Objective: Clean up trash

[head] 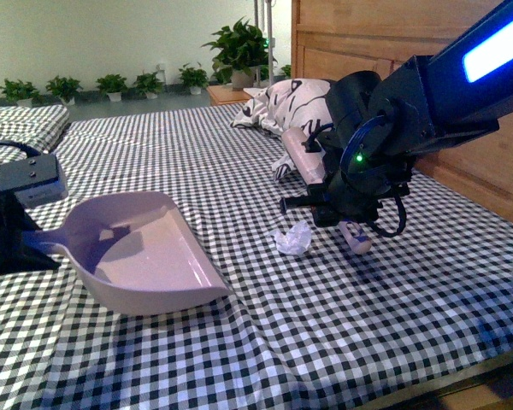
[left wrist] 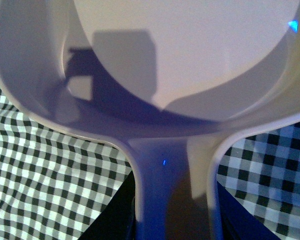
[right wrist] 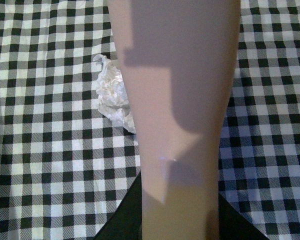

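The trash, a small crumpled white paper wad [head: 293, 238], lies on the checked cloth between the dustpan and the brush. It also shows in the right wrist view [right wrist: 111, 93], just beside the brush. My left gripper [head: 21, 231] is shut on the handle of the pale pink dustpan [head: 145, 252], whose open mouth is held above the cloth facing the wad. In the left wrist view the dustpan [left wrist: 180, 75] fills the frame. My right gripper [head: 342, 201] is shut on the brush [head: 356, 237], its tip above the cloth right of the wad. The brush handle [right wrist: 177, 100] fills the right wrist view.
A black-and-white checked cloth [head: 239, 342] covers the surface. A patterned pillow [head: 278, 107] lies at the back behind the right arm. A wooden headboard [head: 342, 43] stands at the back right. Potted plants [head: 239, 51] line the far wall.
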